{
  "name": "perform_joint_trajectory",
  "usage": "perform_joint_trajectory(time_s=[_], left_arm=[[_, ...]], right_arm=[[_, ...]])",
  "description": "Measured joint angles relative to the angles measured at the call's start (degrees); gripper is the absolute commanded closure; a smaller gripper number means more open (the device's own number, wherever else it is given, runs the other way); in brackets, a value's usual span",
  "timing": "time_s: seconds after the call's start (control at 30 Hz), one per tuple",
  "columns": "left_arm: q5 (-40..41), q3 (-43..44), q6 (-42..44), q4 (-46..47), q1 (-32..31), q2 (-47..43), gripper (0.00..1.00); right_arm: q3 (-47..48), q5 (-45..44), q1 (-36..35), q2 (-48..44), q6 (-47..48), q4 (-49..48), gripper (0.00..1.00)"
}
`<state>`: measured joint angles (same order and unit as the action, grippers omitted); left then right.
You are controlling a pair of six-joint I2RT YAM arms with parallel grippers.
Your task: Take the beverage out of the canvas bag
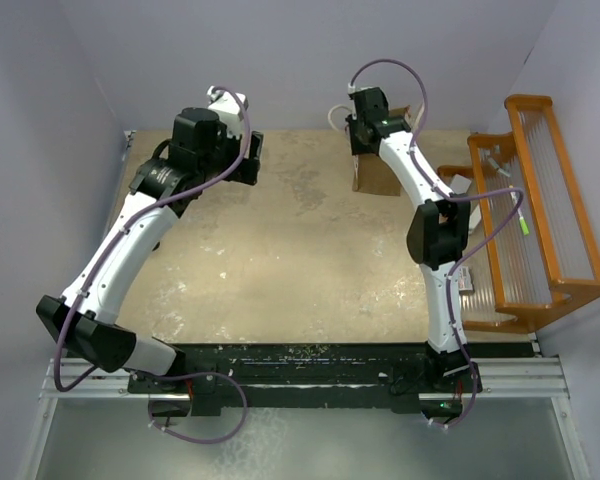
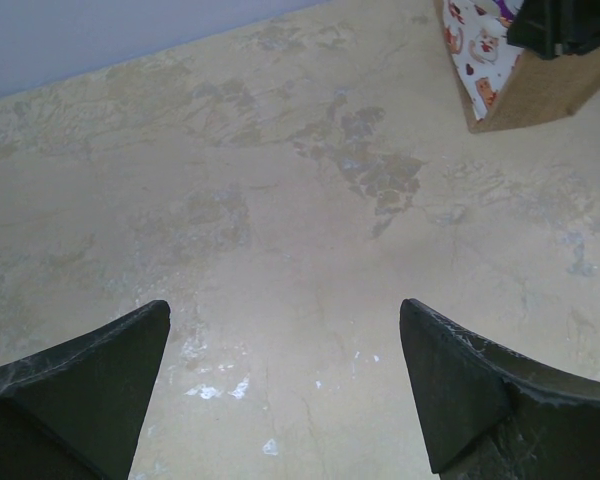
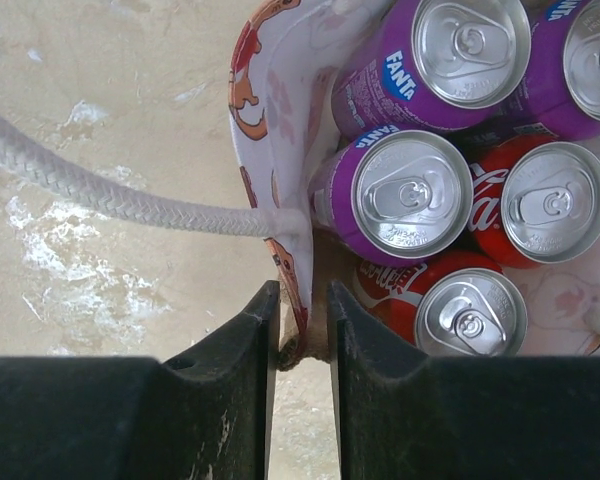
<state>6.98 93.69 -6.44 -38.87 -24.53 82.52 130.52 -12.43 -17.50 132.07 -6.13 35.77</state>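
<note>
Canvas bag [image 1: 380, 178] stands a little right of centre on the table [image 1: 280, 260], mouth up. Right gripper [image 3: 301, 300] is closing on its rim, just beside the root of the rope handle [image 3: 110, 190]. — jo

Contents? — max

Five cans showing, upright and packed touching: purple Fanta, red Coke. One Fanta can [image 3: 405, 195] sits against the wall I'm closing on, with a Coke can [image 3: 470, 315] touching it. — jo

Left side? — max

Left gripper [image 2: 285, 312] is spread wide with nothing in it, over bare table, well apart from the bag. — jo

Handling call? — max

My read: tabs unpulled, so the cans are full. That makes them heavy for their size, rigid, and slippery (smooth aluminium). The bag is floppy and will likely lift with a can, so the rim pinch earns its keep. There's little finger room between cans. I'd take one at the pack's edge, jaws across the upper sidewall under the lid bead, not on the tab. Squeeze firm, a sealed can shouldn't crush. Risks are slipping or dragging a neighbour up. — jo
</note>
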Motion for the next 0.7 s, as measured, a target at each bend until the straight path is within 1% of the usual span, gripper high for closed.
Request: perform_joint_trajectory(time_s=[0.13,0.17,0.27,0.4,0.7], left_arm=[[-0.6,-0.3,-0.3,-1.1,-1.6,-1.7,0.01],[-0.8,-0.3,-0.5,-1.4,-1.6,-2.1,0.01],[-1.1,-0.3,-1.7,-2.8,-1.6,-4.2,0.01],[-2.1,-0.3,-4.0,-4.9,-1.6,-6.1,0.01],[-6.0,-0.2,-10.0,-9.7,-1.6,-6.6,0.01]], right_arm=[[0.0,-0.1,-0.2,0.0,0.3,0.7,0.86],[0.0,-0.1,-0.3,0.0,0.3,0.9,0.90],[-0.6,-0.1,-0.6,-0.2,0.3,1.0,0.96],[-4.3,-0.1,-1.3,-2.4,0.2,0.2,1.00],[-16.7,-2.1,-3.2,-10.4,0.3,0.3,1.00]])
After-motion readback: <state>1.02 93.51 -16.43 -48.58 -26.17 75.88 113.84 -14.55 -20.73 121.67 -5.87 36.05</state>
